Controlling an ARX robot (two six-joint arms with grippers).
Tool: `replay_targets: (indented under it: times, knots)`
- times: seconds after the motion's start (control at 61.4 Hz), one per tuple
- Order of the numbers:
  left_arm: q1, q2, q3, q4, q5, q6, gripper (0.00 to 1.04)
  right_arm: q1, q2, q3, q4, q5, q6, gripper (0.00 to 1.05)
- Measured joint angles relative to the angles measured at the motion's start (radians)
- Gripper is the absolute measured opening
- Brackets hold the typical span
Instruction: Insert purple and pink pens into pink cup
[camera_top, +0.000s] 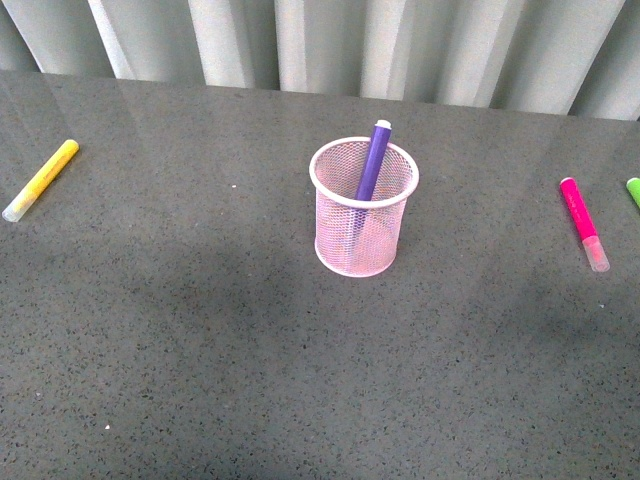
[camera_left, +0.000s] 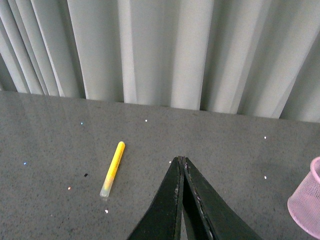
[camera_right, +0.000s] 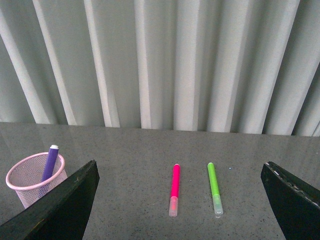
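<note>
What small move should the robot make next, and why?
Probably lower the open right gripper onto the pink pen: the purple pen already stands in the pink cup, while the pink one lies on the table right of it, beside the green marker.

Dark grey speckled tabletop (camera_top: 200, 350), pink mesh cup (camera_top: 360, 235) standing upright near centre, yellow marker (camera_top: 40, 180) lying far left, hot pink pen (camera_top: 583, 223) lying far right, green marker (camera_top: 634, 190) just beside it at the frame edge.

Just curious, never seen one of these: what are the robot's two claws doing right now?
Left gripper: closed, holding nothing.
Right gripper: wide open, empty.
</note>
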Motion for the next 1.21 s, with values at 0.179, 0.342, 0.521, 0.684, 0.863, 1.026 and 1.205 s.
replay_targets:
  times: [0.179,0.342,0.521,0.684,0.863,1.026,1.205]
  knots:
    - [0.077,-0.152,-0.024,-0.113,0.097,0.000,0.04,0.000,0.000,0.000,0.000,0.001,0.000,0.98]
    - [0.102,-0.290,-0.044,-0.230,0.100,0.000,0.04,0.000,0.000,0.000,0.000,0.000,0.000,0.98]
    - [0.102,-0.433,-0.047,-0.360,0.101,0.000,0.04,0.000,0.000,0.000,0.000,0.001,0.000,0.98]
    - [0.102,-0.529,-0.047,-0.450,0.101,0.000,0.04,0.000,0.000,0.000,0.000,0.001,0.000,0.98]
    - [0.102,-0.620,-0.047,-0.536,0.101,0.000,0.04,0.000,0.000,0.000,0.000,0.001,0.000,0.98]
    - [0.102,-0.700,-0.047,-0.614,0.101,0.000,0.04,0.000,0.000,0.000,0.000,0.001,0.000,0.98]
    - [0.102,-0.766,-0.047,-0.681,0.101,0.000,0.04,0.000,0.000,0.000,0.000,0.001,0.000,0.98]
